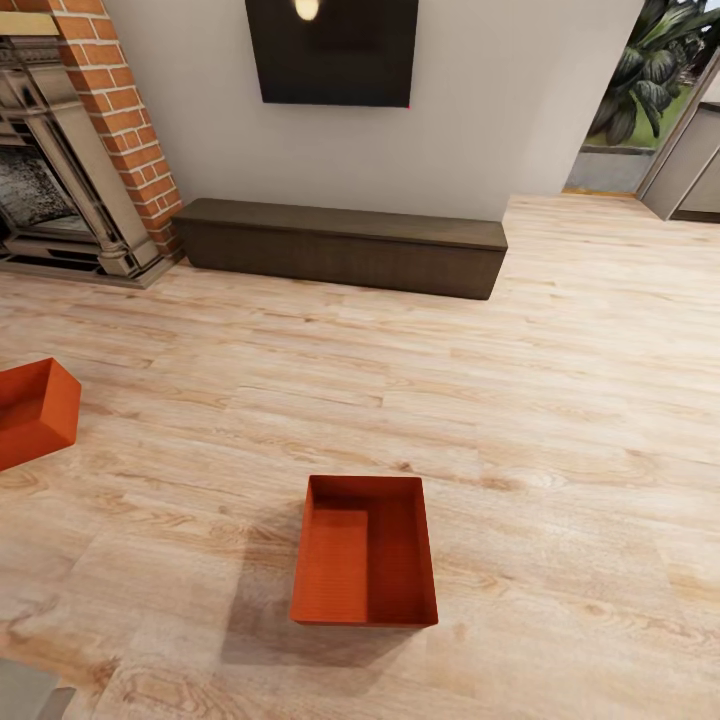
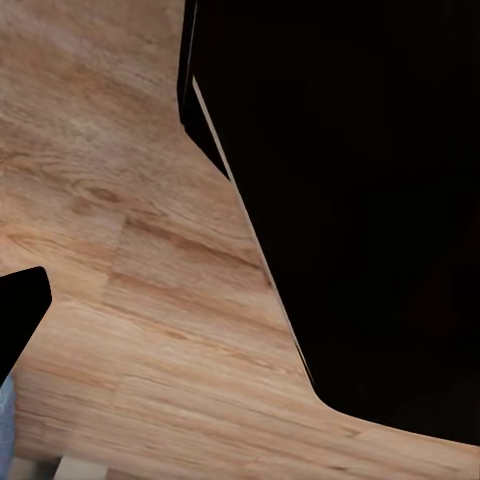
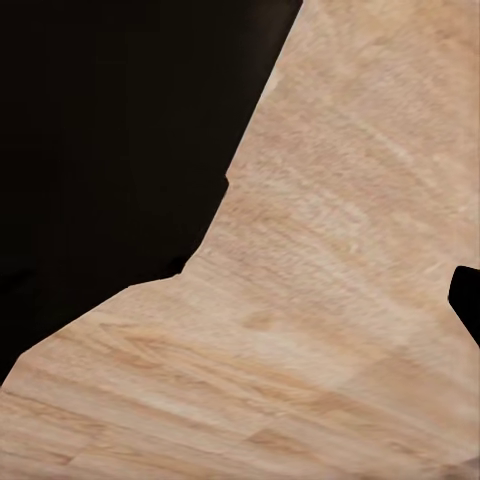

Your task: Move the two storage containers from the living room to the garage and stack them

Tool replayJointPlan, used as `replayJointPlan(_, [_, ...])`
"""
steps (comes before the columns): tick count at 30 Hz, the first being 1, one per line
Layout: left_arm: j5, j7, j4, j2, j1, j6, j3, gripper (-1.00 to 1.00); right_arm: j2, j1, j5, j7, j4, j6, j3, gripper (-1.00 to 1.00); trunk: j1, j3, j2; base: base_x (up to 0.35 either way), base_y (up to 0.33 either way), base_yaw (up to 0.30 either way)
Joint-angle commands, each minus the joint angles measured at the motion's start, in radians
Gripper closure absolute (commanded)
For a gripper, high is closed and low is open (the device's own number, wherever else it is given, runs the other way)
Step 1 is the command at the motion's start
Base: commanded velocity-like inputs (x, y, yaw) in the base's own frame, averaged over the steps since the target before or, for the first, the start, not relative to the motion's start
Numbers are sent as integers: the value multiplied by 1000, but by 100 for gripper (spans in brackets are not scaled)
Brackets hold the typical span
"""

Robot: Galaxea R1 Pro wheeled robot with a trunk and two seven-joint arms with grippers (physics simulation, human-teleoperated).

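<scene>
Living room, head view: light wood plank floor (image 1: 560, 400) throughout. Item one, orange-red storage container (image 1: 365, 550), open-top, rectangular, upright on the planks in the near centre, interior bare, casting a shadow toward its left side. Item two, second orange-red container (image 1: 32, 410), same colour and make, cut off by the left edge of the view, well apart from the first. Back wall: long low dark-brown cabinet (image 1: 345, 245) on the floor against the grey-white wall, black wall TV (image 1: 332, 50) mounted above it. Brick fireplace (image 1: 70, 150) with dark surround at far left. Doorway at far right with green foliage (image 1: 650, 70) beyond. Left wrist view: plank floor and a large black shape close to the lens; left tool state cannot be told. Right wrist view: plank floor and a similar black mass; right tool state cannot be told.
</scene>
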Motion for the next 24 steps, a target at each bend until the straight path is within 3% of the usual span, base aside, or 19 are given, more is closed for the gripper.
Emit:
replayJointPlan(1, [5, 0, -2, 0, 0, -2, -1, -100, -1, -1, -11, 1, 2, -6, 8, -100, 0, -1, 0, 0, 0, 0])
replayJointPlan(4, [5, -2, -56, 6, 0, 3, -2, -100, -6, -1, -13, 5, -5, -5, 8, -100, 0, -1, 0, 0, 0, 0])
replayJointPlan(9, [4, -7, -221, 20, 0, 27, -2, -100, -18, -1, -29, 7, -70, -1, 9, -100, 0, -1, 0, 0, 0, 0])
replayJointPlan(11, [4, -7, -293, 31, 0, 57, -2, -100, -40, -1, -51, 8, -117, 4, 8, -100, 0, -1, 0, 0, 0, 0])
replayJointPlan(14, [4, -4, -425, 54, 0, 161, -1, -100, -110, -1, -104, 11, -216, 40, 8, -100, 0, -1, 0, 0, 0, 0])
replayJointPlan(18, [4, -1, -541, 77, 0, 254, 0, -100, -166, -1, -148, 12, -320, 94, 8, -100, 0, -1, 0, 0, 0, 0])
replayJointPlan(21, [3, -1, -615, 88, 0, 276, -1, -100, -190, 2, -159, 11, -376, 115, 8, -100, 0, -1, 0, 0, 0, 0])
replayJointPlan(24, [0, -1, -682, 103, -2, 285, 0, -100, -197, -22, -164, 10, -393, 139, 6, -100, 0, -1, 0, 0, 0, 0])
